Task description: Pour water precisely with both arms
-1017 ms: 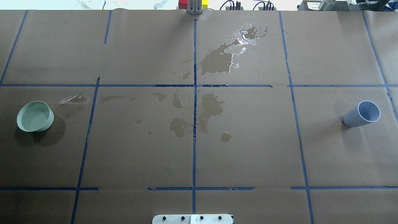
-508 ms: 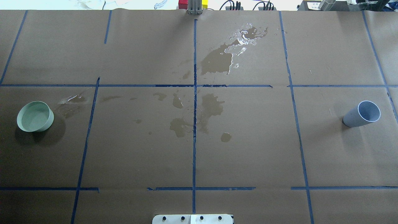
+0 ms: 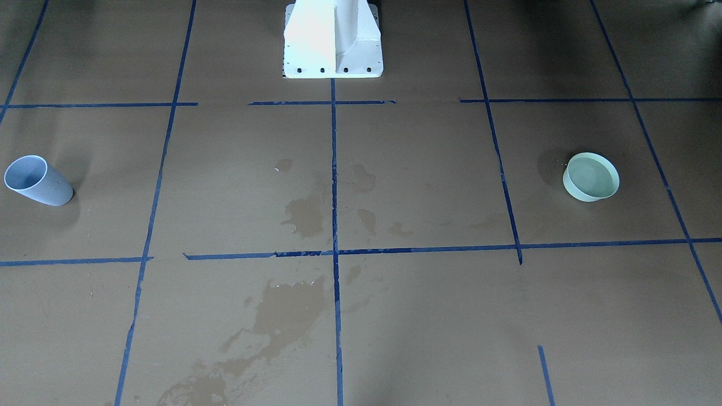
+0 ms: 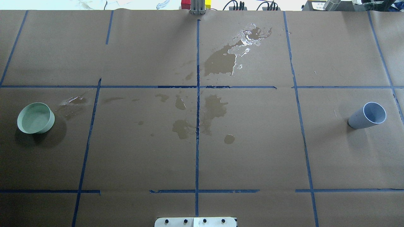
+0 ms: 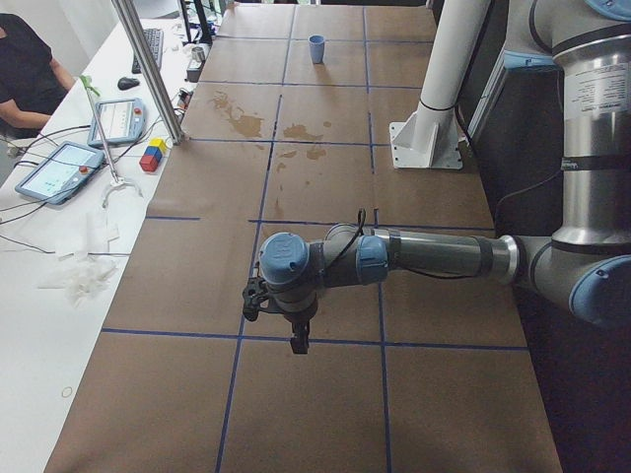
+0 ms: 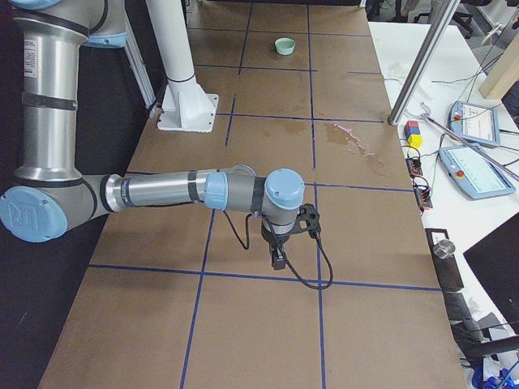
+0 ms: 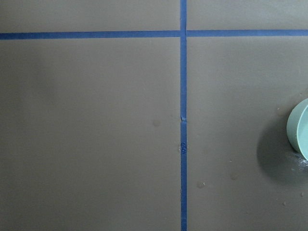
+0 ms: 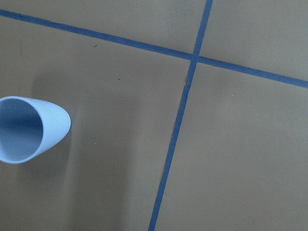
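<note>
At 12 o'clock from centre of the table, overhead view, water is noted as spilt, glinting patches; more lies at centre. Cup stands at 3 o'clock, bowl at 9 o'clock, well apart. Whether either holds water cannot be told.

Cup is judged light, thin-walled and smooth, likely slippery if wetted; best taken across mid-wall, below the rim, without crushing. Bowl is judged low and wide, to be pinched over its wall; any contents would slosh.

Left hand and right hand are shown in side views only, pointed down over bare table, nothing seen held; spread or pressed together cannot be told. Wrist views cut the cup off at 9 o'clock, the bowl at 3 o'clock.
</note>
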You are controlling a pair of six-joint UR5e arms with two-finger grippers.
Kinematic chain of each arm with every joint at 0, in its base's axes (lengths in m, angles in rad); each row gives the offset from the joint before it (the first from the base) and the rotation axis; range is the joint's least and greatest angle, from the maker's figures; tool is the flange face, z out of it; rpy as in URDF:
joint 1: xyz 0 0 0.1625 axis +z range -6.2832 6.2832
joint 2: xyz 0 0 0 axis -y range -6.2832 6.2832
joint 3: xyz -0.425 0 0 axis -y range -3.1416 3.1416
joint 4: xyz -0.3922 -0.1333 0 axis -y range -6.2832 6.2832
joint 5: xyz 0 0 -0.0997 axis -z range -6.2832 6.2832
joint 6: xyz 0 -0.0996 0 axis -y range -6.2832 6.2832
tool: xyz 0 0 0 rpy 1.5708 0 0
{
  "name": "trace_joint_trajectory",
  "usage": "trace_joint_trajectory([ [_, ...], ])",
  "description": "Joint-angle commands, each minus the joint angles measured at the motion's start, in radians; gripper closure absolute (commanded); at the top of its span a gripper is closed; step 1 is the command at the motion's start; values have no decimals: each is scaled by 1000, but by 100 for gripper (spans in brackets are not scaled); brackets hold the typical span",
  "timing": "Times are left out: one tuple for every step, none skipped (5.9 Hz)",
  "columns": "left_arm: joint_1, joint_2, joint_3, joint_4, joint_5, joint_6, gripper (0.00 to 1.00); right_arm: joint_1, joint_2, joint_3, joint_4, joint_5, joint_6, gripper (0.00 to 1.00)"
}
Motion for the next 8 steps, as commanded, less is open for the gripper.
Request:
trace_joint_trajectory([
  [-1,28,-33,6,-10,-2,0,1,26,-64,51,-6,22,0],
  [2,27,0,1,-32,-2,0,1,15,-78,54,-1,20,0],
  [2,26,-1,0,-31,-2,0,1,18,-86,56,-3,22,0],
  [2,27,-3,3,-28,0,0,1,27,-95,56,3,25,0],
  [2,27,-21,3,-17,0,0,-1,31,-98,56,2,25,0],
  [2,26,-24,3,-20,1,0,-1,29,-91,58,3,23,0],
  [3,15,-26,3,-22,1,0,-1,41,-88,58,-1,23,0],
  [3,16,-27,4,-20,1,0,-1,41,-89,58,0,23,0],
])
